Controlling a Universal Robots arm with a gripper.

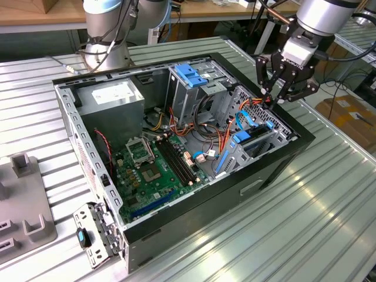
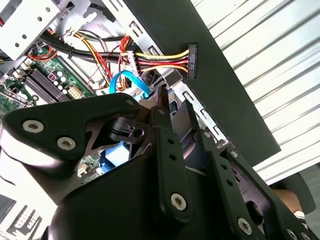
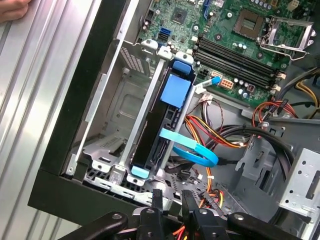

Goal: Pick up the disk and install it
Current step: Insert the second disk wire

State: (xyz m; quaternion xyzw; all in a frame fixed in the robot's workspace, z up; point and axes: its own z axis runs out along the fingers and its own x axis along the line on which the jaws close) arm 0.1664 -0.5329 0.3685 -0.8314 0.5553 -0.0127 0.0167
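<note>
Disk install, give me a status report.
Gripper empty, fingers near shut, above case edge. Disk seated in its bay, light-blue frame. Blue cable and colored wires alongside.

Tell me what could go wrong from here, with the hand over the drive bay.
1. The blue data cable loops beside the disk, close under the hand; a descent could snag it.
2. The power wire bundle lies nearby and might get pinched.
3. The hand hangs close to the case's black wall; a sideways move may clip it.

Motherboard point(image 1: 154, 170): green. Computer case point(image 1: 282, 164): black. Disk point(image 3: 159, 125): black edge, light-blue frame; gripper point(image 1: 275, 96): black.
</note>
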